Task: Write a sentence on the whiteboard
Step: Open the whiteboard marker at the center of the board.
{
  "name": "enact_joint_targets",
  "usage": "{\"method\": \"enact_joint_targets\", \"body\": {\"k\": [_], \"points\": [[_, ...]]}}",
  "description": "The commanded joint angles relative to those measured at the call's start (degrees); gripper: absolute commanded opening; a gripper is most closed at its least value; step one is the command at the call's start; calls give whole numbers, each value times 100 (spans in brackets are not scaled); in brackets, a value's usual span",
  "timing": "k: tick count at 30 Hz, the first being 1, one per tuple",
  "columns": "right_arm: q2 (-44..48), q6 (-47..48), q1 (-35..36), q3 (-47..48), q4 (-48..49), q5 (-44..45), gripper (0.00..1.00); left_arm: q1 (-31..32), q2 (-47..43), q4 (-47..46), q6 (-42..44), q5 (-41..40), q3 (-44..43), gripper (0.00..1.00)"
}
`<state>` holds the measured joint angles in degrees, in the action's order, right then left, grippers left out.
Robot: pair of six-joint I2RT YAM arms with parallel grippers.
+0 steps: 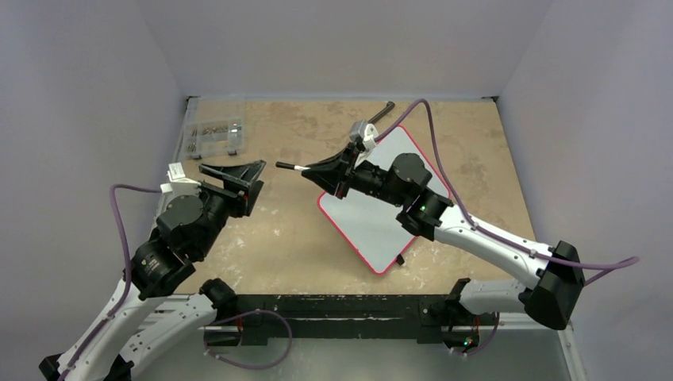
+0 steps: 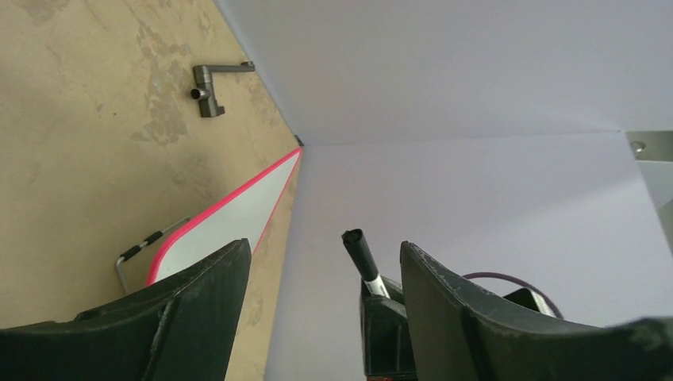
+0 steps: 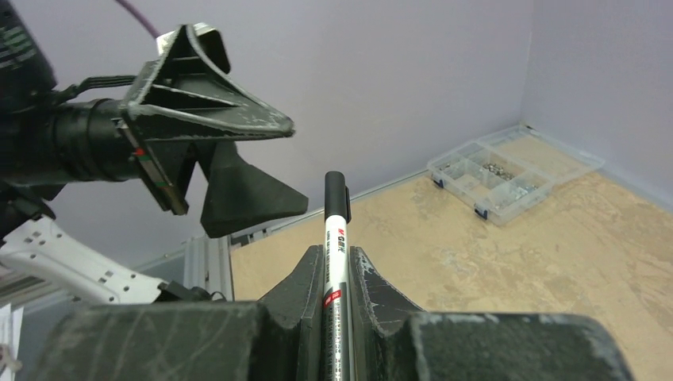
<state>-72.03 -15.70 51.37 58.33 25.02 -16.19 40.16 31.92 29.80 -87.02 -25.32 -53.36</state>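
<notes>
Overhead, the whiteboard (image 1: 379, 226) lies flat on the counter (image 1: 294, 238), right of centre and turned cornerwise, with its red rim showing and the right arm's forearm crossing above it. The right gripper (image 1: 316, 170) hangs just beyond the board's left corner, pinching a marker (image 1: 290, 167) that points left toward the left gripper (image 1: 242, 179); the two are near but apart. The left gripper's fingers are spread and hold nothing. A clear organiser box (image 1: 213, 135) sits at the far left of the counter, and a dark metal handle (image 1: 382, 113) lies near the far edge. From the left wrist, the two black fingers stand wide apart, framing the marker's black end and a red-edged sliver of the board on the counter beside the grey wall (image 2: 476, 79). From the right wrist, the fingers are pressed against the marker's white barrel, which rises upright between them; its black end looks capped, though the view is too soft to be sure. Behind it, the left gripper hangs open.
</notes>
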Motion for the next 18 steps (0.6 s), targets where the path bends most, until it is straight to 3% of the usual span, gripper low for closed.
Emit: {"method": "enact_joint_targets", "body": {"k": [1,10,16,18], "points": [[257,382,22,-126,-119,-408,0,-7,35,124,550,317,-90,67],[141,402,21,-77,-97,-526,0,-2,664,-754,278,949,3,52],[112,415,22,-93,-85,-583,0,-1,783,-888,76,906,72,44],[95,425,22,-114,-78,-585,0,-6,805,-990,54,898,104,34]]}}
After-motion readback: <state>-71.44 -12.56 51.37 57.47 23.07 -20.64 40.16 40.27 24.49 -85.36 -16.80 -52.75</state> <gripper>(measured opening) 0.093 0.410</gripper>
